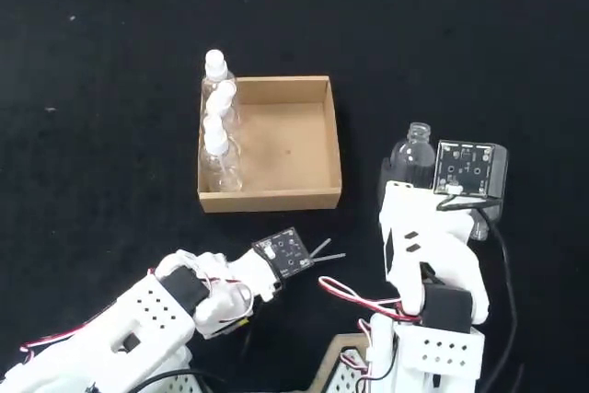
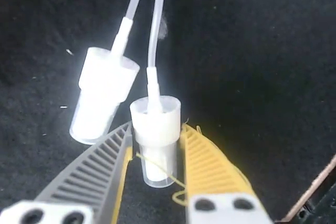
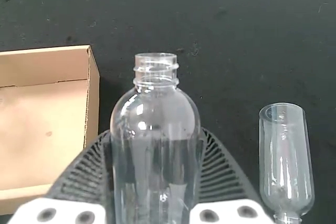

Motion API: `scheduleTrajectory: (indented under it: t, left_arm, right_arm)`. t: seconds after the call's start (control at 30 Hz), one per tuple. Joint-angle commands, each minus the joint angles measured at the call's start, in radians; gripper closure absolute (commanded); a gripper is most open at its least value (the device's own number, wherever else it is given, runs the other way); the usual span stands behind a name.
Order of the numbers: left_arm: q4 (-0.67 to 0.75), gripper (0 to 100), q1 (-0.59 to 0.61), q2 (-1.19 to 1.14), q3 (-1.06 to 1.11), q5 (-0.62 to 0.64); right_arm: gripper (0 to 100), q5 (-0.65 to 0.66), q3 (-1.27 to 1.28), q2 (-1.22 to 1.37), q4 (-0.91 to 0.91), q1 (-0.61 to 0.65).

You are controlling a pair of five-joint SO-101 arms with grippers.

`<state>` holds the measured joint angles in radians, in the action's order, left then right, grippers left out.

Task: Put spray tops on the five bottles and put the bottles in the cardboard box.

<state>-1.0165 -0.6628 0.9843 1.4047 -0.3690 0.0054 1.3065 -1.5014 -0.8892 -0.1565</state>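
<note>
Your left gripper (image 2: 156, 128) is clamped on a top (image 2: 155, 116), tube (image 2: 154, 35) flat along the table (image 1: 110, 89), pointing toward the right gripper (image 3: 156, 135), which grips the bottle (image 3: 156, 103) upright, neck open.

From above, the left arm's wrist hides the spray top (image 2: 156, 124) in its grip and a second one beside it, all but their dip tubes (image 1: 331, 256). The right arm covers the upright bottle (image 1: 417, 146) below its shoulder. In the right wrist view that bottle's lower half, the neck end of the lying bottle (image 3: 283, 156) and one side of the cardboard box (image 3: 47, 108) are cut off by the picture's edge; in the left wrist view both tubes run out of the picture.
</note>
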Motion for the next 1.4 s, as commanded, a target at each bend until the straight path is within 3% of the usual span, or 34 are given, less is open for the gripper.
scheduleTrajectory:
  t: [0.0,0.33,0.6,0.93,1.37]
  left_arm:
    - [-0.041,96,0.027,-0.005,-0.044,-0.014]
    - [-0.419,96,0.22,-0.005,-0.357,-0.296]
    - [-0.572,96,0.41,-0.005,-0.472,-0.563]
    - [-0.738,96,0.75,-0.012,-0.705,-0.87]
    - [-0.733,96,1.107,-0.014,-0.719,-1.12]
  right_arm:
    - [98.8,-0.009,-0.021,-0.019,0.023,-0.017]
    - [98.8,-0.009,-0.019,-0.019,0.025,-0.017]
    - [98.8,-0.009,-0.019,-0.021,0.025,-0.017]
    - [98.8,-0.009,-0.018,-0.025,0.025,-0.017]
    - [98.8,-0.009,-0.018,-0.027,0.025,-0.017]
